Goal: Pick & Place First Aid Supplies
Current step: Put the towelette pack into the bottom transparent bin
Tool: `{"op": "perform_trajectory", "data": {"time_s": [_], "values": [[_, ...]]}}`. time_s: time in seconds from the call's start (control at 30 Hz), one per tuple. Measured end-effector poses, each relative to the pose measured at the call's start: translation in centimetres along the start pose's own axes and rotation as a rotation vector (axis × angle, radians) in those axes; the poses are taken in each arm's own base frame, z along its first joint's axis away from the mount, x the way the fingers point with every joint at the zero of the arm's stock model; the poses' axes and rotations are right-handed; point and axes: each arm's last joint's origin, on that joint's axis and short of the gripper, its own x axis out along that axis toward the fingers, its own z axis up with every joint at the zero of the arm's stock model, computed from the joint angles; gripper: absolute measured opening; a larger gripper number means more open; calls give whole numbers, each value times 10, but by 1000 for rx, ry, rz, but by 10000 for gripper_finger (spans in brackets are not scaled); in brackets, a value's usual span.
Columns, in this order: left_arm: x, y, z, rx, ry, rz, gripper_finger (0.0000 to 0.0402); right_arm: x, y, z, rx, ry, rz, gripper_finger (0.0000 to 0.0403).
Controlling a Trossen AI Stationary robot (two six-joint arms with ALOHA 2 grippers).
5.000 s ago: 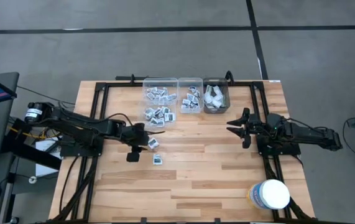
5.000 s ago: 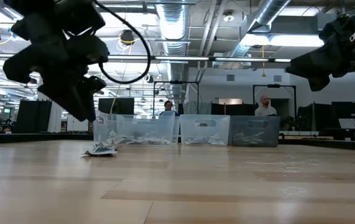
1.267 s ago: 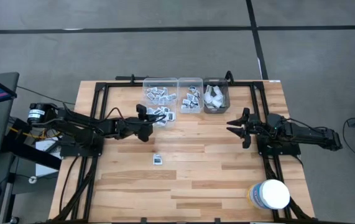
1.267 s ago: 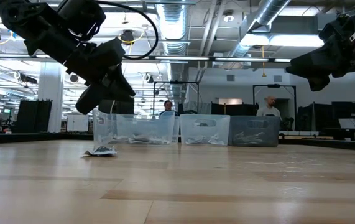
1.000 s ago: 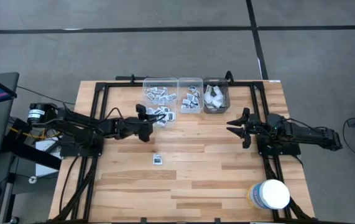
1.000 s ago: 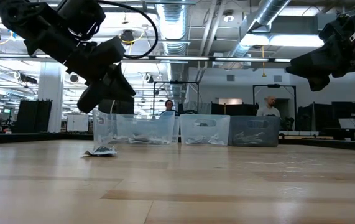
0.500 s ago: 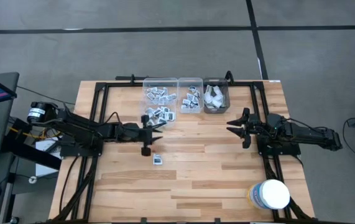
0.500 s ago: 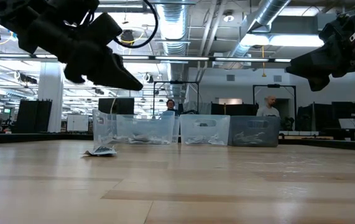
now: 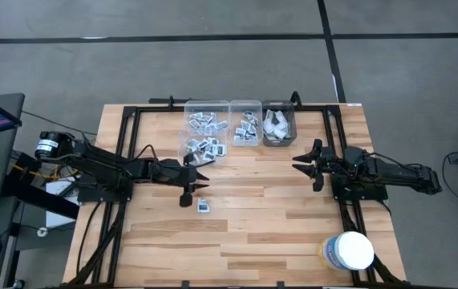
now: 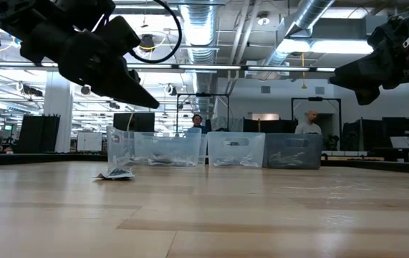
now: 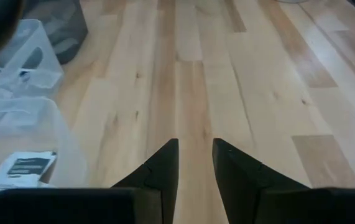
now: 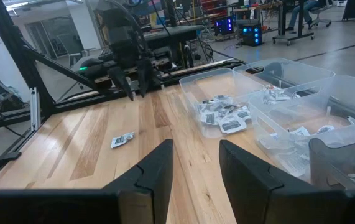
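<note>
My left end effector (image 9: 198,181) hangs above the tabletop (image 9: 277,217), just in front of the left-hand clear bins (image 9: 205,127) at the far edge, with its fingers (image 11: 165,163) parted and nothing between them; the left wrist view shows bare wood in the gap. One loose packet (image 9: 204,206) lies flat on the tabletop just beside that end effector, on the near side, not touching it; the low view shows it (image 10: 117,173) resting on the wood in front of the bins. My right end effector (image 9: 305,164) waits above the right half of the tabletop, well apart from the packet, its fingers (image 12: 155,172) spread and empty. Four bins stand at the far edge, the two left-hand ones one in front of the other. The left-hand bins hold a scatter of small square packets (image 9: 206,146), the middle bin (image 9: 246,123) holds more of the same (image 9: 246,130), and the dark bin (image 9: 279,122) on the right holds pale white wrappers (image 9: 274,125). In the right wrist view the loose packet (image 12: 122,140) lies on the wood short of the bins, with the left arm above and beyond it. A white tub (image 9: 347,250) stands at the near right corner of the tabletop, well apart from both end effectors. Two people show in the room behind the bins in the low view.
</note>
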Motion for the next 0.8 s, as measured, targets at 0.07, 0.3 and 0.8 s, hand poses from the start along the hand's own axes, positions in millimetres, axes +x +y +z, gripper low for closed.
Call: {"op": "perform_trajectory", "data": {"time_s": [0.07,0.3,0.8], "values": [[0,0,0,-6,4,-15,100,0,0,0,0,0,0,124],[-1,-4,-9,-119,92,-131,100,0,0,0,0,0,0,124],[8,-17,-36,-62,176,-267,100,0,0,0,0,-1,0,124]]}}
